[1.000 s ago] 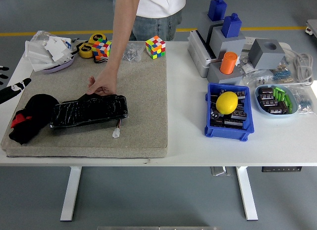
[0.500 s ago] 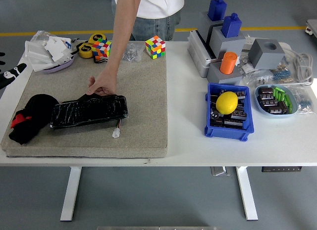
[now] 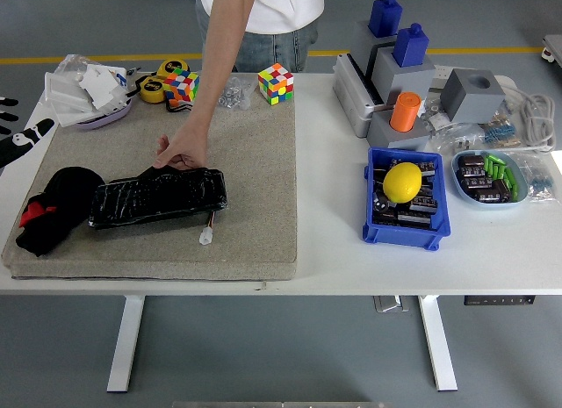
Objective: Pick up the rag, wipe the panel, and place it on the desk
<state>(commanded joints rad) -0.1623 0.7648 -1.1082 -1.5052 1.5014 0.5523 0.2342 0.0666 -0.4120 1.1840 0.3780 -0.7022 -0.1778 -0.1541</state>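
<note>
The black rag [image 3: 54, 206], with a red patch at its left, lies bunched on the left end of the tan felt mat [image 3: 255, 162]. The black panel [image 3: 158, 196] lies flat just right of the rag and touches it; a white connector [image 3: 206, 236] trails from its near right corner. A person's hand [image 3: 181, 152] rests on the panel's far edge. My left hand [image 3: 19, 127] pokes in at the left edge, fingers spread, holding nothing, well behind the rag. My right arm is out of view.
On the back part of the mat are a bowl of white scraps [image 3: 88, 88], tape rolls [image 3: 158, 82], two puzzle cubes [image 3: 275, 82] and a bag of screws. On the right stand a grey fixture with blue and orange pegs [image 3: 399, 75], a blue bin holding a lemon [image 3: 402, 197] and a parts tray [image 3: 492, 175].
My left hand has moved up along the left edge, farther from the rag. The person's hand, rag and panel have stayed put.
</note>
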